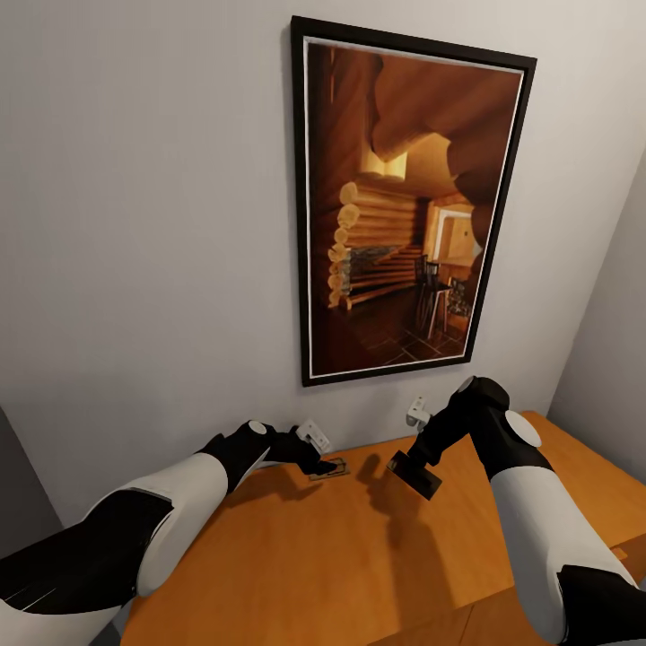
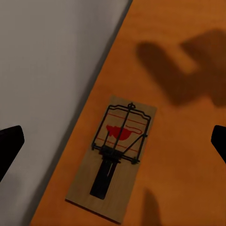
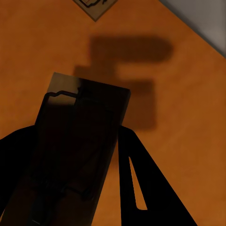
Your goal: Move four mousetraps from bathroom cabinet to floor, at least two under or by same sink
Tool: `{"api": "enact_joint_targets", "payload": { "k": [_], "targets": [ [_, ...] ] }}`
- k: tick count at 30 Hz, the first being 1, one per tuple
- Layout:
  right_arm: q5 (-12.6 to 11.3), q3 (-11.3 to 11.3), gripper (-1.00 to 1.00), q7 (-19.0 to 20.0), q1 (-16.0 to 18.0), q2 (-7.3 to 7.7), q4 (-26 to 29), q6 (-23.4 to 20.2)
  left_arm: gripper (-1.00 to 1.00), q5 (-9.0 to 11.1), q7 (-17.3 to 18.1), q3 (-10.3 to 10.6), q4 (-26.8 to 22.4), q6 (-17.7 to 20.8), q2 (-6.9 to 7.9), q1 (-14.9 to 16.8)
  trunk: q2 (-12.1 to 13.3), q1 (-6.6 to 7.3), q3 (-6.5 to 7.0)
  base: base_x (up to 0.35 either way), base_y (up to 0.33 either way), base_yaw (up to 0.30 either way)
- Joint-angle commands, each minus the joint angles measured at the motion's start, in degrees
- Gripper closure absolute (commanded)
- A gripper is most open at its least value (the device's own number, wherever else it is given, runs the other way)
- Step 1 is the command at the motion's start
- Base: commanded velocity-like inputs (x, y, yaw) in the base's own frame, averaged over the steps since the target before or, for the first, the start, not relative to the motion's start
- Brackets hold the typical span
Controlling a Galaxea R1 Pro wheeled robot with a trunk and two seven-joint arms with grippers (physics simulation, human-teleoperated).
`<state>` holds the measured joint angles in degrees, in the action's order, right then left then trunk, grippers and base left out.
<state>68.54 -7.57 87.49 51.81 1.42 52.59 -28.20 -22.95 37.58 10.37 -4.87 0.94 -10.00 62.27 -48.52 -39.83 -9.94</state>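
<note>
The robot stood before the orange-brown cabinet (image 1: 341, 556), both arms reaching over its flat top toward the pale wall (image 1: 144, 224). Above the cabinet hung a black-framed picture (image 1: 408, 206) of a log-cabin interior; no writing could be read on it.

One mousetrap (image 1: 327, 467) lay flat on the cabinet top, close to the wall at the back edge. In the left wrist view this mousetrap (image 2: 113, 157) showed its tan board, dark wire spring and a red printed mark with thin red lines; any lettering there was too small to read. The left gripper (image 1: 314, 458) hovered just over this trap with its jaws spread wide, the two dark fingertips (image 2: 9, 146) standing apart at either side of the wrist view and not touching the board.

The right gripper (image 1: 414, 475) was raised above the cabinet top, a little to the right of the lying trap, and was clamped on a second mousetrap (image 3: 77, 150), which looked dark in shadow between the black fingers (image 3: 141, 188). Its shadow fell on the wood below. The corner of the lying trap appeared at the far edge of the right wrist view.

Two white parts of the robot's own wrists showed just above the cabinet's back edge.
</note>
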Motion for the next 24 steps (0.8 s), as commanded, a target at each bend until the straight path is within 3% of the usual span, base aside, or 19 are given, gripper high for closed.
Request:
{"api": "enact_joint_targets", "payload": {
  "k": [1, 24],
  "targets": [
    [0.3, -0.1, 1.00, 0.4, 0.0, -0.02, 0.1, -0.6, -1.00, 0.2, 0.1, 0.4, 0.0, 0.1, 0.00, 0.0, -0.5, -0.23, -0.27, 0.000, 0.000, 0.000],
    [0.3, -0.1, 1.00, 0.4, 0.0, -0.02, 0.1, -0.6, -1.00, 0.2, 0.1, 0.4, 0.0, 0.1, 0.00, 0.0, -9.7, -5.28, -4.40, 0.000, 0.000, 0.000]
  ]
}}
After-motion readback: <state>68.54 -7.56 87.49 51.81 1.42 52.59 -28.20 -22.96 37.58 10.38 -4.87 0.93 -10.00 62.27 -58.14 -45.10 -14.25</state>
